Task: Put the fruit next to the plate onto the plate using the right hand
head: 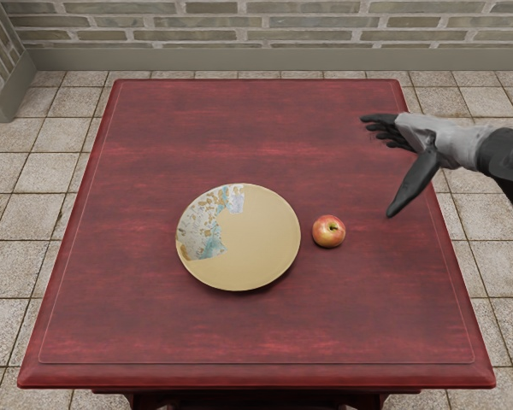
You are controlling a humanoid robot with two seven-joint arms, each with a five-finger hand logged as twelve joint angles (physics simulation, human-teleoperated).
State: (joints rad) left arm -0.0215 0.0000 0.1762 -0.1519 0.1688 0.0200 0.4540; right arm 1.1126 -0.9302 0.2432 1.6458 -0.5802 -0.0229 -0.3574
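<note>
A small red-and-yellow apple (328,231) lies on the dark red table, just right of a tan plate (248,243) with a mottled blue-white patch on its left side. The two are close but apart. My right hand (404,154) comes in from the right edge, hovering above the table's right part, up and to the right of the apple. Its fingers are spread, the thumb pointing down toward the table, and it holds nothing. The left arm does not show.
The wooden table (154,154) stands on a tiled floor, with a brick wall behind it. Nothing but the plate and apple lies on it.
</note>
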